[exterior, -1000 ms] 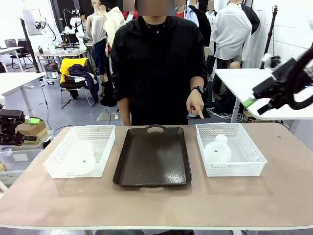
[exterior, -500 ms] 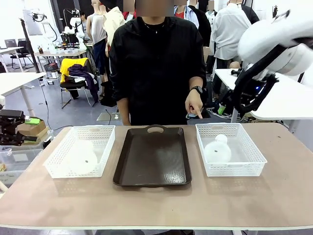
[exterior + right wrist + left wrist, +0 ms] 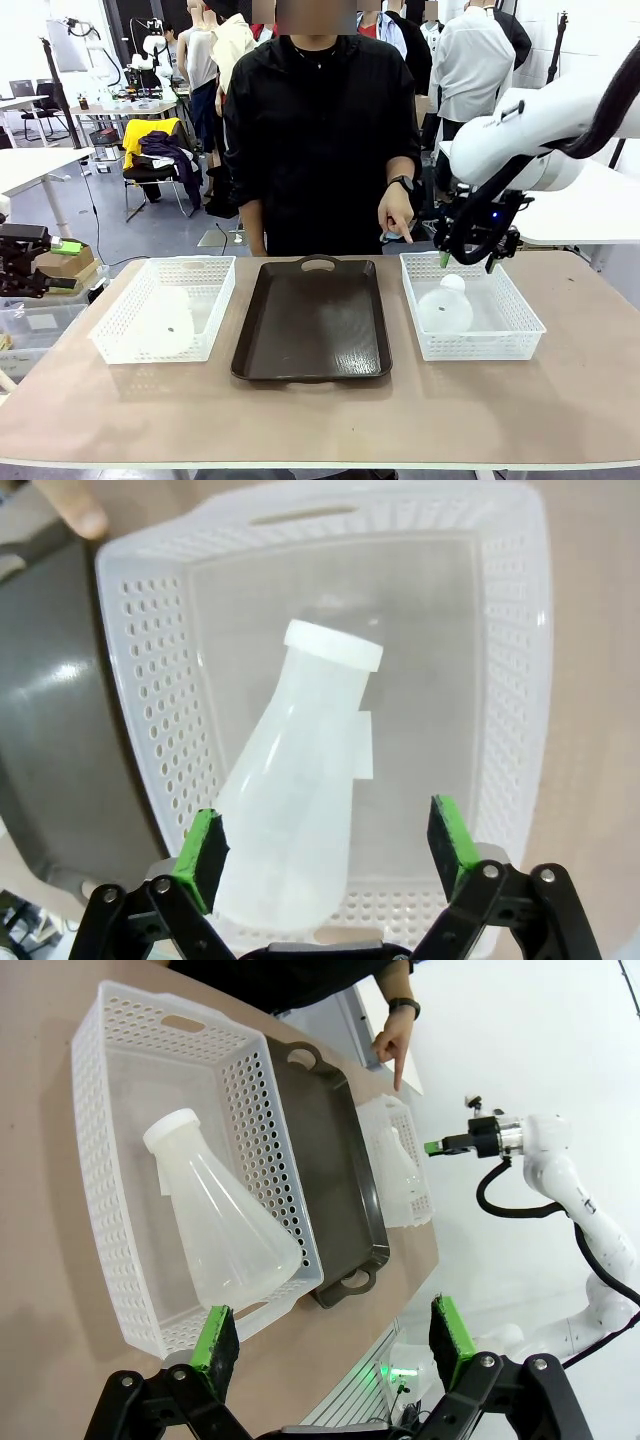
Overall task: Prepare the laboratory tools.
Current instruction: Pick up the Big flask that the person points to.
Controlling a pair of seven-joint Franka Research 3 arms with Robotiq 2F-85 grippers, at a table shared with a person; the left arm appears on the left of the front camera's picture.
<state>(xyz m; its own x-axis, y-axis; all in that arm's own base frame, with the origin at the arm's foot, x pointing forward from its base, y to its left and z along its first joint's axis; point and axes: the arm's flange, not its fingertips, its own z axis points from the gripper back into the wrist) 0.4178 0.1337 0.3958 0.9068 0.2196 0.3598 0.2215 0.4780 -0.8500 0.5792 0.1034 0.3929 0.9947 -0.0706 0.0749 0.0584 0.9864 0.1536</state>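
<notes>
- Right flask (image 3: 300,800) lies on its side in the right basket (image 3: 510,680), with its neck toward the far handle slot. Nothing grips it.
- The left flask (image 3: 225,1230) also lies on its side in the left basket (image 3: 105,1160), untouched.
- We judge the job barely begun. Neither flask is lifted or stood up, and the dark tray (image 3: 312,330) between the baskets carries neither. Both presumably have to end up there.
- Our right gripper (image 3: 328,840) hangs over the right flask's broad end with its fingers spread wide, one green pad to either side and holding nothing. From the front we cannot be sure how high its tips are; perhaps just above the basket rim.
- Our left gripper (image 3: 332,1345) also has its fingers released and empty. It is out past the table's left end, well apart from the left basket.
- In the way, as we see it, are the basket walls close around each flask. The person's hand (image 3: 398,215) also points a finger down near the right basket's far corner, close to our right arm.
</notes>
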